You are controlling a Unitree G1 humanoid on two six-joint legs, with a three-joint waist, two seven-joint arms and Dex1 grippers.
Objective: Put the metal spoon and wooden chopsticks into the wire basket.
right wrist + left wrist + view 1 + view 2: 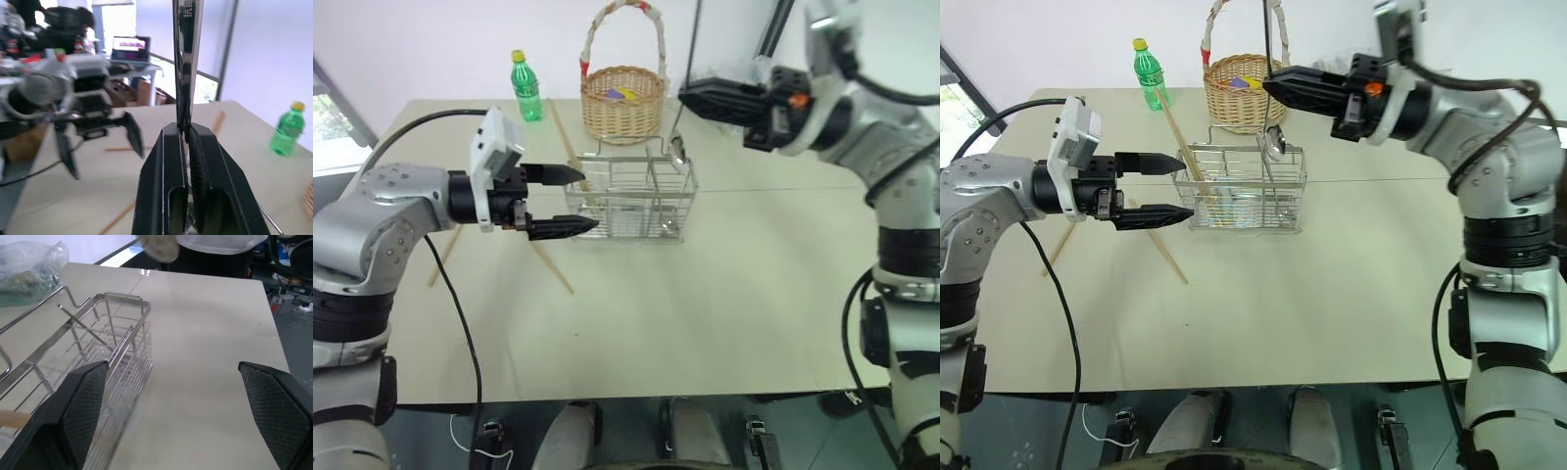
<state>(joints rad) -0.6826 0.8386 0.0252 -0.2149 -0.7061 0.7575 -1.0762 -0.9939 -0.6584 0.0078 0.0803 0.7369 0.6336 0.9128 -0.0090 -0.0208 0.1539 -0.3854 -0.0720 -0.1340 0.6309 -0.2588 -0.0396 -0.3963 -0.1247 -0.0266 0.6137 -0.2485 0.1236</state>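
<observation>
A pale, smooth desk point(724, 294) is seen before a white wall. The wire basket point(1244, 188), a shiny silver grid rack, stands mid-desk, with 1 of the wooden chopsticks point(1178, 140) leaning in it and others lying flat beside it. The metal spoon point(1273, 142) is held upright by its thin handle in the closed right claw point(1278, 86), its bowl well above the basket's rim. The left claw point(1175, 186) is spread wide and empty beside the basket. A woven wicker basket point(623, 98) and a green plastic bottle point(526, 88) stand behind.
</observation>
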